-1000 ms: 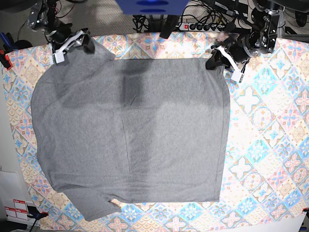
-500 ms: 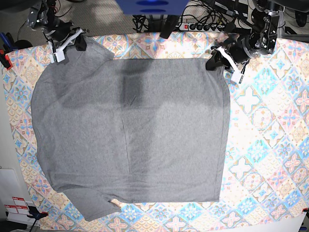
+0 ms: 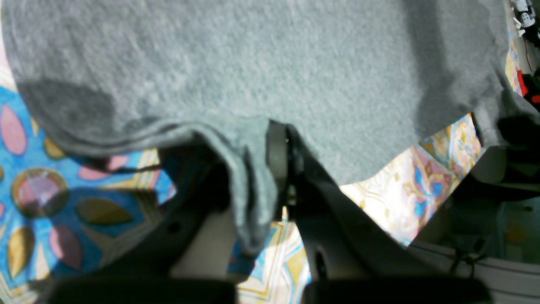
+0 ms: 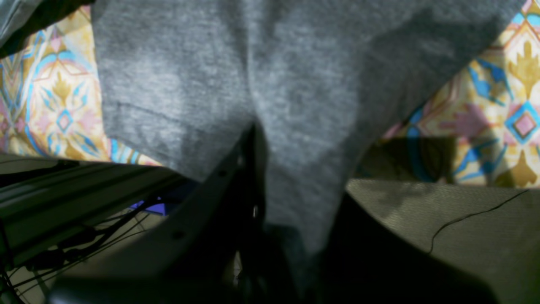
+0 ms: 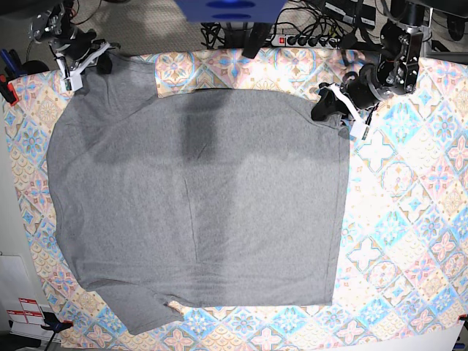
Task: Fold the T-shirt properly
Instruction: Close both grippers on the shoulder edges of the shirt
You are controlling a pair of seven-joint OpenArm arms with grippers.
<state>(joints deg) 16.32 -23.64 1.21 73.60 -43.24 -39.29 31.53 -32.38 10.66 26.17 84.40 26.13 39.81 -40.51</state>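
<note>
The heather-grey T-shirt lies spread flat on the patterned tablecloth, filling the table's left and middle. My left gripper is shut on the shirt's far right corner; the left wrist view shows a fold of grey fabric pinched between the fingers. My right gripper is shut on the shirt's far left corner, stretched out toward the table's back left edge. The right wrist view shows grey fabric running down between the dark fingers.
A power strip and cables lie behind the table's back edge. A blue robot base stands at the back centre. Bare tablecloth shows on the right side. A red clamp sits at the left edge.
My right gripper has pulled the shirt's far left corner further back and left, stretching that corner out. My left gripper has shifted slightly down with its corner.
</note>
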